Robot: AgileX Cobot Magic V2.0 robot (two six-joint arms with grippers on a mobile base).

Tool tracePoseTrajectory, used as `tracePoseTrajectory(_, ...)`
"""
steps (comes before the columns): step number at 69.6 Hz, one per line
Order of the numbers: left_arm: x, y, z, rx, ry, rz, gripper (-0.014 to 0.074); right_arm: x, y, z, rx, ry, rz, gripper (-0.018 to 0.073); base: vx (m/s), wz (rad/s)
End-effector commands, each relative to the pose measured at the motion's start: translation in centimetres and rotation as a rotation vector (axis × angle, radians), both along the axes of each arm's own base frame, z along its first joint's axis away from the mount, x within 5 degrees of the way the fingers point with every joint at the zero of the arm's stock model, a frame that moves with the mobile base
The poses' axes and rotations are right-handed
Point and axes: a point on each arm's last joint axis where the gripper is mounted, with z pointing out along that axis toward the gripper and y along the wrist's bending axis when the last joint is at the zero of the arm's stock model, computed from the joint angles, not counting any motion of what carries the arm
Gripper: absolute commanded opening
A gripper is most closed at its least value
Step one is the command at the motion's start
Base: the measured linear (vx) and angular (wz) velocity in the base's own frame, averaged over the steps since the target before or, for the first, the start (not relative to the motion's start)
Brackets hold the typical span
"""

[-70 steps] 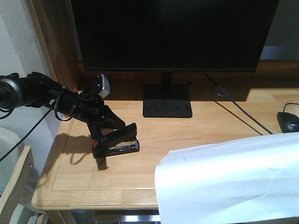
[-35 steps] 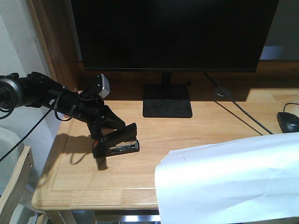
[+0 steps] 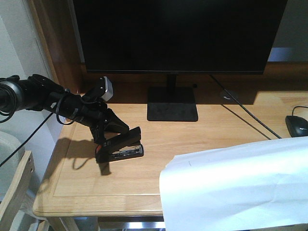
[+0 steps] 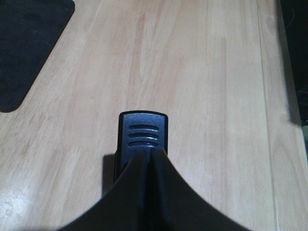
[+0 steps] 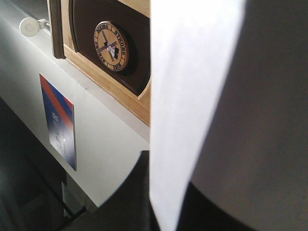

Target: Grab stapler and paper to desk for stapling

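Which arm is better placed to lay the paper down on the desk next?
Right. The right jaws are shut on the paper, held over the desk's front right. The left jaws are shut on the stapler at the desk's left, so that arm is occupied.

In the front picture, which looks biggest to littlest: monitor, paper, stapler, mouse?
1. monitor
2. paper, nearly as big; nearer the camera and cut off, so unsure
3. stapler
4. mouse, partly cut off

The front view looks down over the desk (image 3: 192,139) toward the far monitor (image 3: 175,33). The left wrist view sits close above the stapler (image 4: 143,134) (seen near-left in front); the right wrist view crowds the paper (image 5: 192,72).
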Motion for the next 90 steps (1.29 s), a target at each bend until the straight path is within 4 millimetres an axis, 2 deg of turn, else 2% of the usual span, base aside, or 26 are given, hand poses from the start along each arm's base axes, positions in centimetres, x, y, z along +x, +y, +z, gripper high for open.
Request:
tracePoseTrajectory(1,0.0,-0.4,3.9,-0.076,-0.061,0.01,-0.0007,-0.3,0.0,1.3,0.009,-0.068,0.013,-0.0002,0.0,0.0)
tracePoseTrajectory(27,0.0,-0.4,3.9,-0.076,-0.061,0.01,-0.0007,-0.2,-0.1,1.5,0.023,-0.064,0.004,-0.0002,0.0,0.0)
tracePoseTrajectory(32,0.0,-0.4,3.9,-0.076,-0.061,0.01,-0.0007,0.1,0.5,1.9,-0.097,-0.055,0.003,-0.0002,0.0,0.0)
tracePoseTrajectory(41,0.0,-0.4,3.9,-0.076,-0.061,0.01,-0.0007,1.4,2.1,3.2,-0.424,0.012,0.047,-0.0002,0.0,0.0)
tracePoseTrajectory(58,0.0,-0.4,3.9,-0.076,-0.061,0.01,-0.0007,5.3,3.8,6.0,-0.885,0.127,0.229,-0.0002,0.0,0.0)
tracePoseTrajectory(69,0.0,-0.4,3.9,-0.076,-0.061,0.01,-0.0007,8.2,4.4,7.0,-0.979,0.15,0.38,-0.0002,0.0,0.0)
tracePoseTrajectory(81,0.0,-0.4,3.9,-0.076,-0.061,0.01,-0.0007,12.9,4.1,5.6,-1.016,0.249,0.387,-0.0002,0.0,0.0)
tracePoseTrajectory(90,0.0,-0.4,3.9,-0.076,-0.061,0.01,-0.0007,16.9,3.4,2.5,-1.014,0.411,0.353,-0.0002,0.0,0.0)
